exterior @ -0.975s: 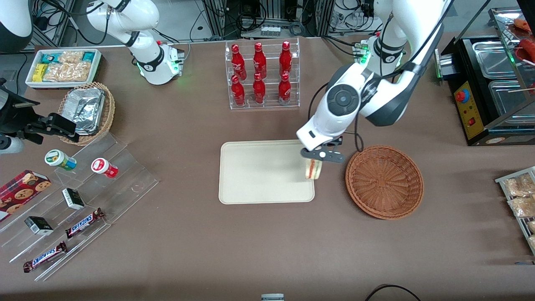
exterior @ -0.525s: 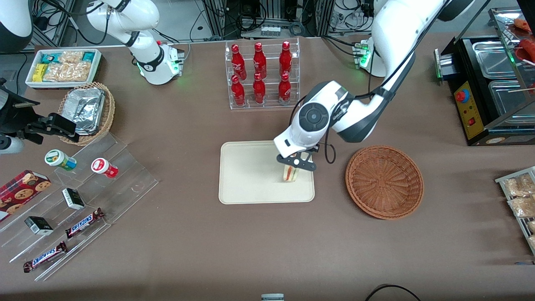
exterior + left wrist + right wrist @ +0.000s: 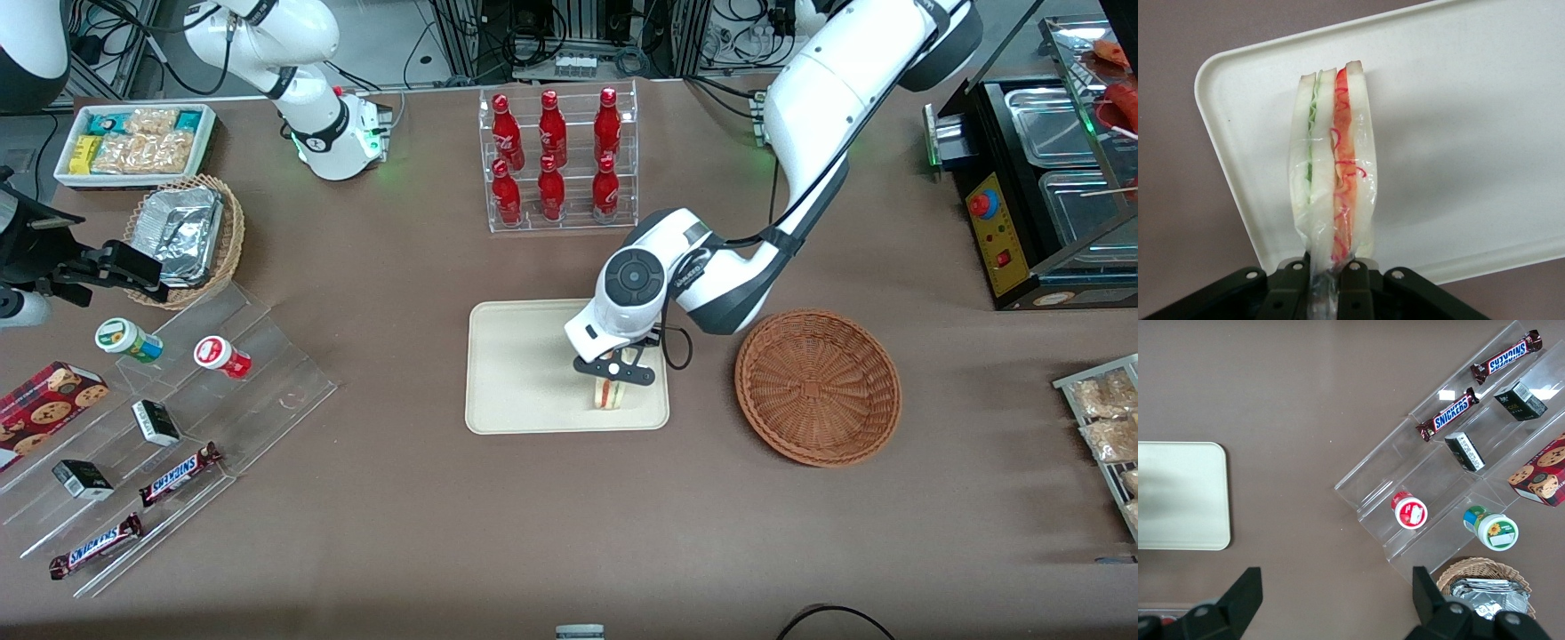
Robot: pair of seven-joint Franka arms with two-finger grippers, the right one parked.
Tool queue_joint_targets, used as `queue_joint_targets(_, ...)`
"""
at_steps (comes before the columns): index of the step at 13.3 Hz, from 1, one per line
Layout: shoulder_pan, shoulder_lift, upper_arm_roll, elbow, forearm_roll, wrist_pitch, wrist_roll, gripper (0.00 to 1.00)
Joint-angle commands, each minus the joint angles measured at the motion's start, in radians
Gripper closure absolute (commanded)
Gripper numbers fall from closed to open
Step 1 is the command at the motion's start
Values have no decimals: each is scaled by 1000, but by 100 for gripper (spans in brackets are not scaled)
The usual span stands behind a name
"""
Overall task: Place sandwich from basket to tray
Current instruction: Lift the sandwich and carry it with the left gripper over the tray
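Nearest the front camera, we are reading "SNICKERS" on two bars (image 3: 96, 545) lying on a clear stepped stand (image 3: 178, 418) toward the parked arm's end of the brown tabletop (image 3: 533, 533). Farther in, we are seeing the gripper (image 3: 610, 378) pinching the wrapped sandwich (image 3: 608, 393) edge-on over the tray (image 3: 520, 373), near the tray's corner closest to the basket (image 3: 818, 387). Farthest, red bottles (image 3: 553, 156) are standing in a clear rack, with cables and equipment past the table's edge.

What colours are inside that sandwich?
Green beside red, between white bread; the sandwich, pinched by the tool, shows best in the left wrist view.
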Motion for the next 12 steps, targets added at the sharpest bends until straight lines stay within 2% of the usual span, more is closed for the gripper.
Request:
queue_joint_targets(1, -19, 13, 19, 38, 22, 0, -40, 100)
queue_joint_targets(4, -19, 42, 22, 52, 36, 33, -104, 100)
queue_joint_targets(12, -42, 85, 22, 81, 53, 34, -116, 100)
